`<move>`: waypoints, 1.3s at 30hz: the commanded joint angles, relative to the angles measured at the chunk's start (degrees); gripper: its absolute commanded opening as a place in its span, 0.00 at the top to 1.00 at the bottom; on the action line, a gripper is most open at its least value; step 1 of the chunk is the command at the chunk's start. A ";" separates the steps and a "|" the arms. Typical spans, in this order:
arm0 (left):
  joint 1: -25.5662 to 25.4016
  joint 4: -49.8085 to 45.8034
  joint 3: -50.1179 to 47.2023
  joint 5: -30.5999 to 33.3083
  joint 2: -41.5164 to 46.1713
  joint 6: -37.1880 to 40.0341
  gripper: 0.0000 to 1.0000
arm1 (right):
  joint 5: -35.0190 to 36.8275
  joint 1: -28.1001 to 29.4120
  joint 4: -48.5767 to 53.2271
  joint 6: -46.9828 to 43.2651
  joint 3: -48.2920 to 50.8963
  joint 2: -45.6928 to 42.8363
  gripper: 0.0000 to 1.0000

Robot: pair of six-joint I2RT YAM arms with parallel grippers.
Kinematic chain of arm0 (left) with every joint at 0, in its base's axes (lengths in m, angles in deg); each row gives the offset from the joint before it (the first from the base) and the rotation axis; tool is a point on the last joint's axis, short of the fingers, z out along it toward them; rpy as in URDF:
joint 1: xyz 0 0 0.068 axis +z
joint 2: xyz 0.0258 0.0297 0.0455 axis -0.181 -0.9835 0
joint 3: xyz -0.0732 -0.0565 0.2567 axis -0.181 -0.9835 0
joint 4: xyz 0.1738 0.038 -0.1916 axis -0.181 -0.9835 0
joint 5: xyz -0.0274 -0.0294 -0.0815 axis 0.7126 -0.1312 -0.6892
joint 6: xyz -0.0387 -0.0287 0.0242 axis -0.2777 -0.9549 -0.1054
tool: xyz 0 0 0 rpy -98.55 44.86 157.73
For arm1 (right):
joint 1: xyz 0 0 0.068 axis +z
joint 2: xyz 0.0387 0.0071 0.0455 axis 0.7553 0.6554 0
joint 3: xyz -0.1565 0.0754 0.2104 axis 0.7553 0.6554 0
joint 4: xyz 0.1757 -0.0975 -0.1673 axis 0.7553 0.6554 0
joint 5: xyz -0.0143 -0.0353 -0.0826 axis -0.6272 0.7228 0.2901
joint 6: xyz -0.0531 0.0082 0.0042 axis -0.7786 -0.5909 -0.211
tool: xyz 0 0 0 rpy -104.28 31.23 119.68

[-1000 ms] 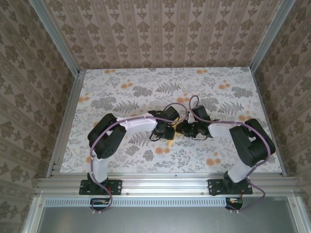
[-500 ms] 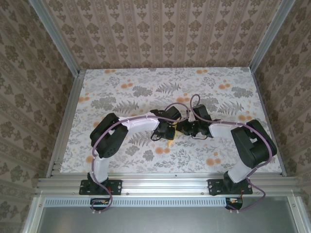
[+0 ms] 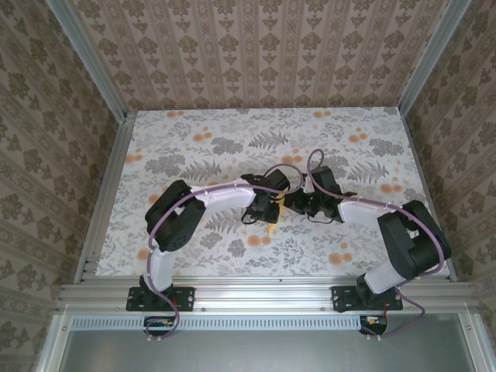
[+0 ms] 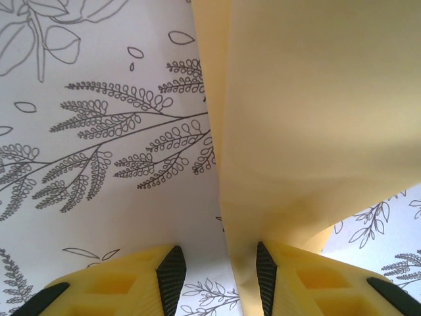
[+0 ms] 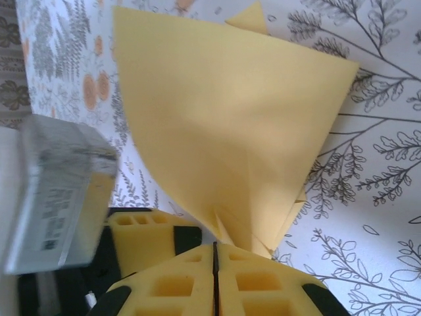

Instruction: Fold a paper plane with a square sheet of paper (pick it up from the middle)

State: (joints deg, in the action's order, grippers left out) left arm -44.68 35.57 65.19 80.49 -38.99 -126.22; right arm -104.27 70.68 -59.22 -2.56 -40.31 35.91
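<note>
1. Pinching the paper (image 5: 223,125): the right gripper (image 5: 215,253) is clenched, fingers flush together, with the paper's narrow folded end caught between the tips.
2. Right wrist view: the paper fans out from the tips toward 12 o'clock and is widest at the top. Stacked crease layers show at the pinch. A small yellow corner peeks out behind the top edge at 12 o'clock.
3. Left gripper (image 4: 217,280): released, jaws part-way apart. The paper runs down into the gap and lies against the pad (image 4: 265,276) at 5 o'clock. The pad at 7 o'clock stands clear of it, with leaf-print cloth visible between.
4. Left wrist view: the paper covers 12 to 3 o'clock and curves away from the fingers.
5. Top view: both grippers sit nose to nose near the centre of the table (image 3: 194,139). The left arm reaches in from 9 o'clock, the right arm from 3 o'clock.
6. Top view: a small yellow tip of the paper pokes out at 6 o'clock of the left gripper. Can't tell if it touches the cloth.
7. Right wrist view: a grey box (image 5: 59,197) sits at 9 o'clock, just beside the right fingers.
</note>
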 commanded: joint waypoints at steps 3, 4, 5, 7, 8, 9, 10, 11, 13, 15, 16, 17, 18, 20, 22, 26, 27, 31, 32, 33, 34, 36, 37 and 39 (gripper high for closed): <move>-1.35 -4.17 -3.77 -3.03 -7.32 1.40 0.60 | -3.20 0.00 -2.78 0.65 -2.26 3.93 0.92; -1.33 -4.14 -3.80 -3.09 -7.33 1.53 0.60 | -3.59 0.00 -3.31 0.93 -2.31 4.41 0.92; -1.33 -4.13 -3.77 -3.09 -7.40 1.49 0.60 | -3.84 0.00 -4.04 1.21 -2.28 4.71 0.93; -1.32 -4.13 -3.77 -3.20 -7.41 1.47 0.60 | -4.02 0.04 -5.25 1.70 -1.99 4.69 0.93; -1.32 -4.12 -3.85 -3.21 -7.46 1.48 0.60 | -3.98 -0.01 -5.83 1.93 -1.78 4.43 0.94; -1.36 -4.05 -3.86 -3.22 -7.50 1.52 0.60 | -3.73 0.06 -5.96 1.96 -1.54 3.99 0.94; -1.39 -4.03 -3.86 -3.16 -7.50 1.47 0.60 | -3.45 0.04 -6.05 1.90 -1.33 3.45 0.94; -1.38 -4.00 -3.86 -3.17 -7.58 1.57 0.60 | -3.06 0.06 -6.05 1.83 -1.03 2.72 0.94; -1.32 -3.96 -3.95 -3.26 -7.54 1.66 0.60 | -2.22 -0.01 -5.75 1.51 -0.58 1.26 0.94; -1.33 -3.89 -3.95 -3.28 -7.68 1.69 0.60 | -1.64 -0.09 -5.67 1.29 -0.39 0.23 0.94; -1.32 -3.86 -3.95 -3.33 -7.68 1.73 0.60 | -1.61 -0.09 -5.59 1.25 -0.39 0.08 0.94; -1.32 -3.80 -4.03 -3.38 -7.67 1.61 0.60 | -1.73 -0.09 -5.70 1.25 -0.55 0.16 0.94; -1.32 -3.79 -4.12 -3.42 -7.68 1.58 0.60 | -2.02 -0.09 -5.95 1.29 -0.65 0.37 0.94; -1.36 -3.78 -4.13 -3.42 -7.68 1.58 0.60 | -2.19 -0.09 -6.49 1.42 -0.82 0.91 0.94; -1.35 -3.78 -4.17 -3.39 -7.63 1.66 0.60 | -2.56 -0.09 -6.87 1.51 -1.00 1.70 0.94; -1.32 -3.61 -4.12 -3.47 -7.59 1.62 0.61 | -2.54 -0.09 -7.71 1.78 -0.74 2.64 0.93; -1.32 -3.58 -4.12 -3.47 -7.51 1.61 0.61 | -2.61 -0.05 -7.49 1.64 -0.81 2.91 0.93; -1.32 -3.43 -3.97 -3.58 -7.41 1.66 0.61 | -3.18 -0.09 -7.20 1.42 -1.13 5.17 0.93; -1.36 -3.43 -3.95 -3.52 -7.41 1.66 0.61 | -3.28 -0.09 -7.64 1.56 -0.88 5.61 0.93; -1.35 -3.36 -3.95 -3.51 -7.37 1.55 0.61 | -3.23 -0.09 -7.89 1.73 -0.70 5.94 0.93; -1.39 -3.34 -3.99 -3.61 -7.32 1.48 0.61 | -3.08 -0.09 -7.80 1.69 -0.65 6.16 0.93; -1.39 -3.08 -4.12 -3.68 -7.19 1.40 0.61 | -2.90 -0.09 -7.63 1.46 -0.56 6.70 0.93; -1.40 -2.99 -4.14 -3.82 -7.15 1.40 0.61 | -2.93 -0.05 -7.54 1.38 -0.56 7.02 0.93; -1.36 -2.82 -4.18 -3.89 -6.97 1.31 0.60 | -3.21 -0.06 -7.40 1.23 -0.65 7.94 0.93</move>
State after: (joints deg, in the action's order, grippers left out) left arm -44.68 35.59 65.19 80.46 -39.03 -125.39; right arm -106.41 70.68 -65.89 -1.09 -40.66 42.54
